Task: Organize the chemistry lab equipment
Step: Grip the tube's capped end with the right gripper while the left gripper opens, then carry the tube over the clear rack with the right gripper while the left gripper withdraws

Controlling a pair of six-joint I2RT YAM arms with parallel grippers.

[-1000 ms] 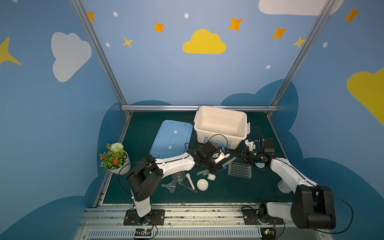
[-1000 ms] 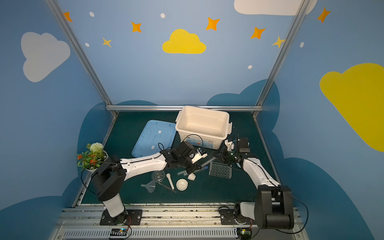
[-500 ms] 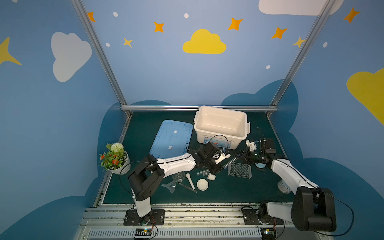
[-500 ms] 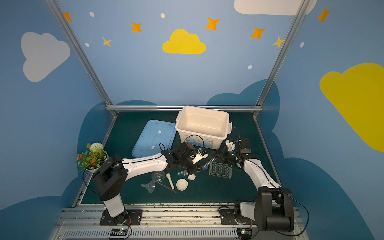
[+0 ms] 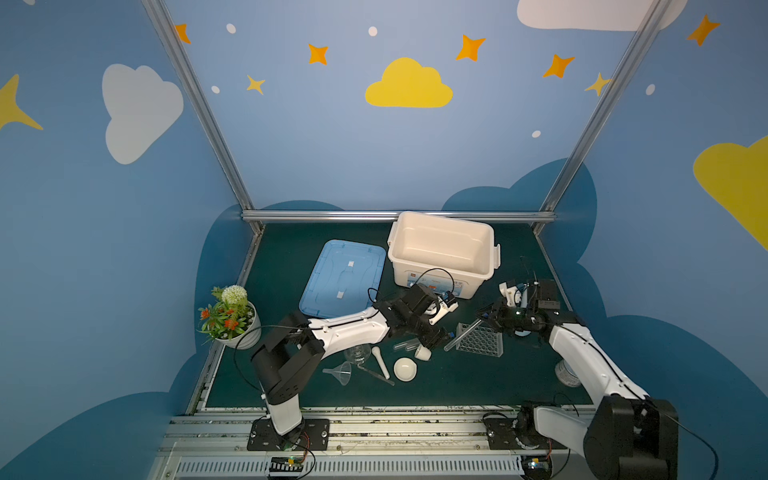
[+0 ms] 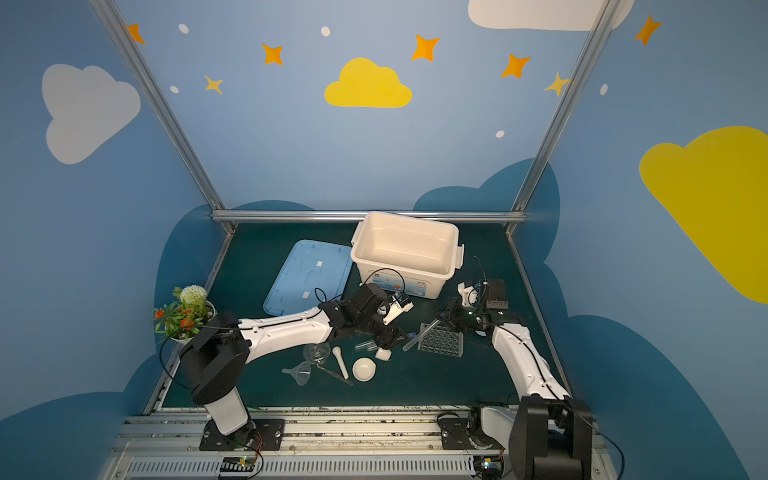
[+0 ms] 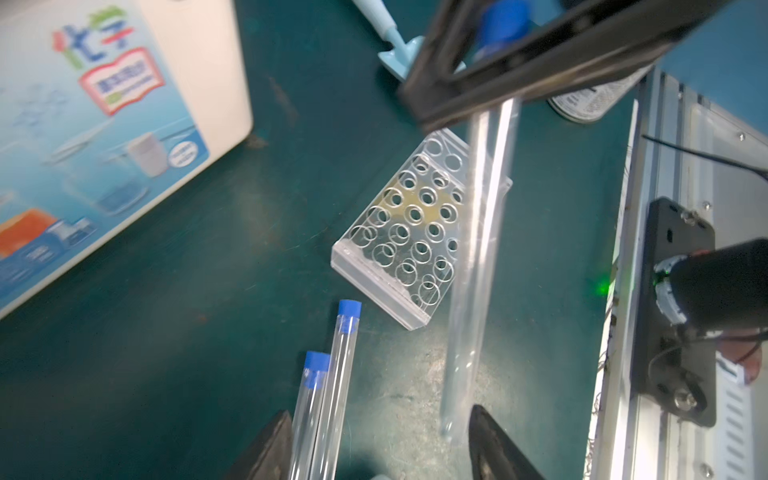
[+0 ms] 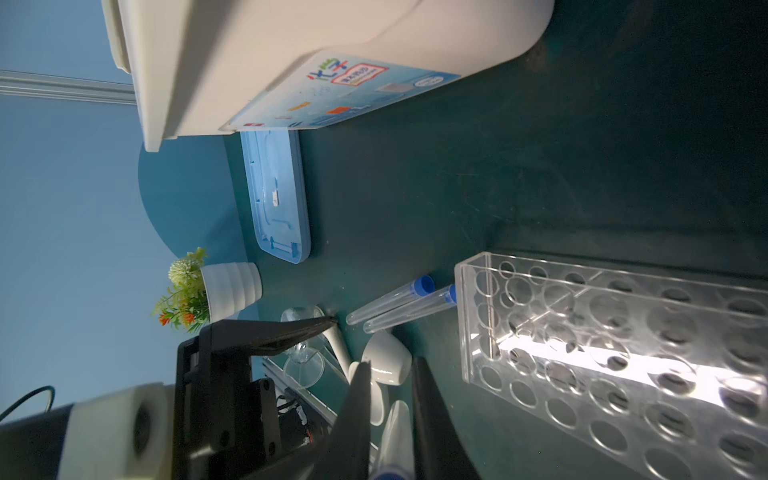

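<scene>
My right gripper (image 8: 390, 365) is shut on the blue-capped end of a clear test tube (image 7: 478, 249), which slants down past the clear holed rack (image 5: 480, 340). My left gripper (image 7: 380, 411) is open, its jaws wide apart around the tube's lower tip without pressing it. Two more capped tubes (image 5: 405, 344) lie side by side on the mat under the left gripper (image 5: 436, 337). In front lie the cup (image 5: 423, 353) on its side, the bowl (image 5: 405, 369), pestle (image 5: 380, 362), flask (image 5: 357, 353), funnel (image 5: 343, 372) and tweezers (image 5: 376, 374).
An open white bin (image 5: 442, 249) stands at the back, with its blue lid (image 5: 343, 278) flat to its left. A potted plant (image 5: 228, 316) sits at the left edge and a round tin (image 5: 567, 374) at the right. A pale blue tool (image 7: 390, 37) lies beyond the rack.
My left gripper's jaws have opened wide and let go of the tube's lower end. The right gripper has stayed shut on the capped end, swinging the tube over the rack's left end.
</scene>
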